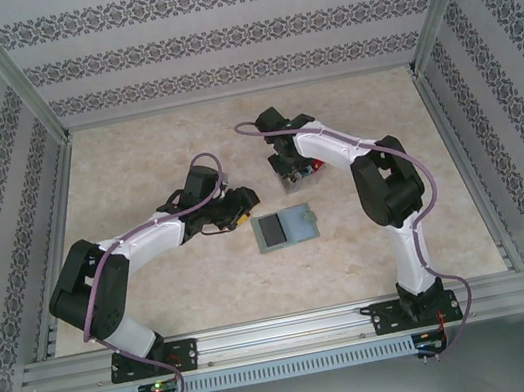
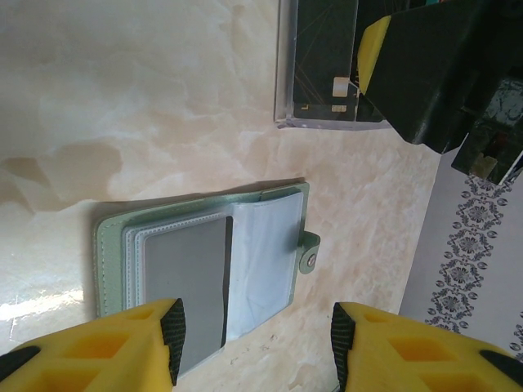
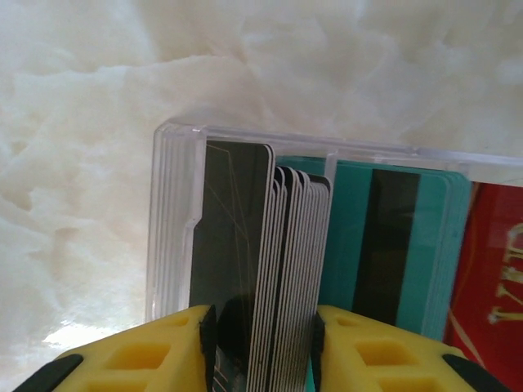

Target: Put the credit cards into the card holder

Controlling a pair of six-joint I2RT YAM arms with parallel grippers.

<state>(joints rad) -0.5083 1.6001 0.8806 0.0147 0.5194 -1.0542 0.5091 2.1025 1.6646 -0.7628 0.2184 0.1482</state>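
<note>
The card holder (image 1: 286, 226) lies open and flat mid-table, a grey-green bifold with a snap tab. A dark grey card (image 2: 184, 286) sits in its left clear sleeve. My left gripper (image 2: 257, 335) hovers open just off the holder's back left corner, with nothing between its fingers. My right gripper (image 3: 263, 343) is down at the clear tray (image 3: 176, 212), its jaws open on either side of a stack of dark grey credit cards (image 3: 278, 269) standing on edge. Teal cards (image 3: 384, 245) and a red card (image 3: 490, 278) stand further right in the tray.
The clear tray (image 1: 299, 177) stands just behind and right of the holder, under the right gripper (image 1: 290, 173). The left gripper (image 1: 243, 204) is close to the holder's left side. Patterned walls and metal rails enclose the marble-look table (image 1: 179, 302).
</note>
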